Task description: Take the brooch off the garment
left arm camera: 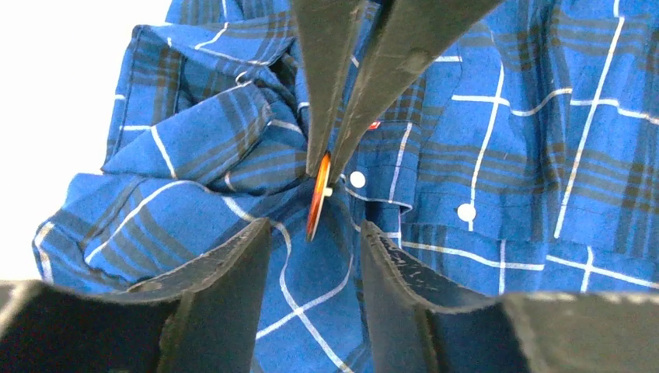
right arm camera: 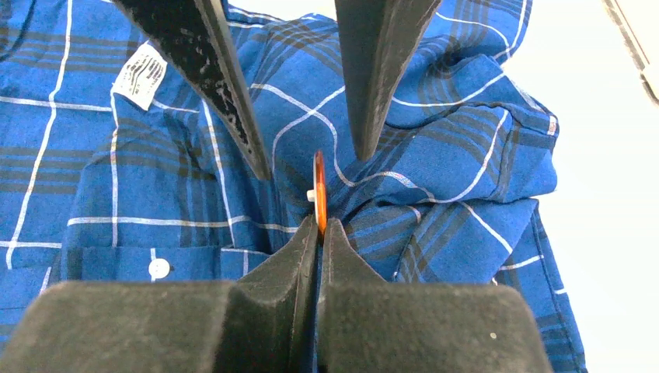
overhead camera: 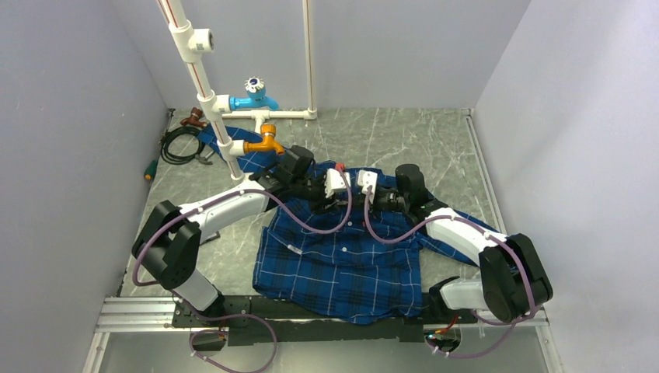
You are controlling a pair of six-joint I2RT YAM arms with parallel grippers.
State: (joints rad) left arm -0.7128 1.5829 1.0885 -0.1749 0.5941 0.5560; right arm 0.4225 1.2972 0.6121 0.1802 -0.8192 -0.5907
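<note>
The brooch (right arm camera: 319, 190) stands edge-on at the centre of both wrist views, against the bunched upper part of the garment (overhead camera: 342, 264). The right gripper (right arm camera: 319, 233) is clamped on its rim. The left gripper (left arm camera: 315, 227) is released, one finger on each side of the disc.

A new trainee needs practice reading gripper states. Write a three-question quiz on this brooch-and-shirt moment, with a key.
1. True or false: the left gripper has its jaws shut.
2. What is the right gripper pinching? A: a white button. B: the brooch. C: the white label.
3. Fill in: above the shirt, both wrist cameras see the brooch ____-on.

Key: 1 false, the jaws stand apart on either side of the brooch. 2 B. 3 edge.
</note>
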